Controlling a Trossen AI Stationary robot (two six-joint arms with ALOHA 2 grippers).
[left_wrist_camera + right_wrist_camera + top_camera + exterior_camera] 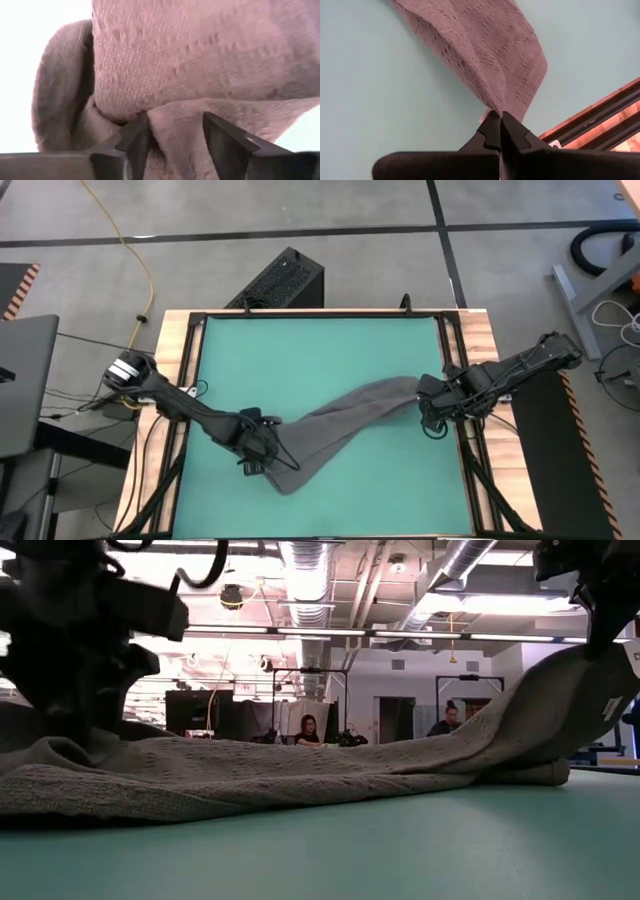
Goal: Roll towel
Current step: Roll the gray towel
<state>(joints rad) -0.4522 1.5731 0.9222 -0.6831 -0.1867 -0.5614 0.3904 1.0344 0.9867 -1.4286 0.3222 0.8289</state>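
We see the long dark grey knitted towel (340, 425) stretched diagonally across the green mat (300, 350); our right tool (432, 402) pinches its far-right end shut, our left tool (262, 452) straddles a fold at its near-left end, fingers apart.

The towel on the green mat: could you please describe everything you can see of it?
The towel is a dark grey, soft woven cloth, stretched in a long, twisted band across the green mat, rumpled rather than rolled. The right gripper pinches one end, fingers shut, lifting it off the mat near the right edge. The left gripper sits at the other end, its fingers apart around a fold. Between them the cloth lies on the mat.
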